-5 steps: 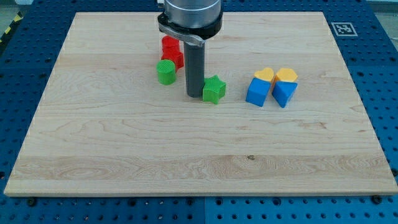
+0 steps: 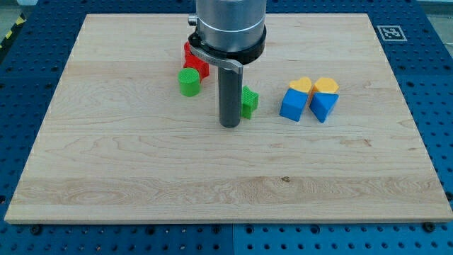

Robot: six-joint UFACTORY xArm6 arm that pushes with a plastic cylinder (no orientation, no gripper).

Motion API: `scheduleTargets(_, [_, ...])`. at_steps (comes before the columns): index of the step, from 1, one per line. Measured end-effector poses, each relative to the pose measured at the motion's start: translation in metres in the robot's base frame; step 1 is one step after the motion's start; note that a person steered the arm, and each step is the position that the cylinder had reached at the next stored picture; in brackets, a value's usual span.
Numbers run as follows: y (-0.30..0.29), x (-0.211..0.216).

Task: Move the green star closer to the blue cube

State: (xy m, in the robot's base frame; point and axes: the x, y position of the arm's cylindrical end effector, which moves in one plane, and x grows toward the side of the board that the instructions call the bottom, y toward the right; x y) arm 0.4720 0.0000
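Note:
The green star [image 2: 248, 102] lies near the board's middle, partly hidden behind my rod. My tip [image 2: 229, 125] rests on the board just left of and below the star, close to it or touching it. The blue cube [image 2: 292, 105] sits to the star's right with a gap of bare wood between them.
A second blue block [image 2: 324, 106] stands right of the cube, with two yellow blocks [image 2: 301, 86] [image 2: 326, 86] just above them. A green cylinder [image 2: 189, 82] and red blocks [image 2: 195, 62] sit left of my rod. The wooden board's edge [image 2: 226, 222] runs along the bottom.
My rod has moved right and toward the view's bottom. It now covers the star's left part. The star has barely shifted, slightly right.

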Motion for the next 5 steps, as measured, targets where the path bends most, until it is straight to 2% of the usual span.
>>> scheduleTargets(5, [0.038, -0.019])
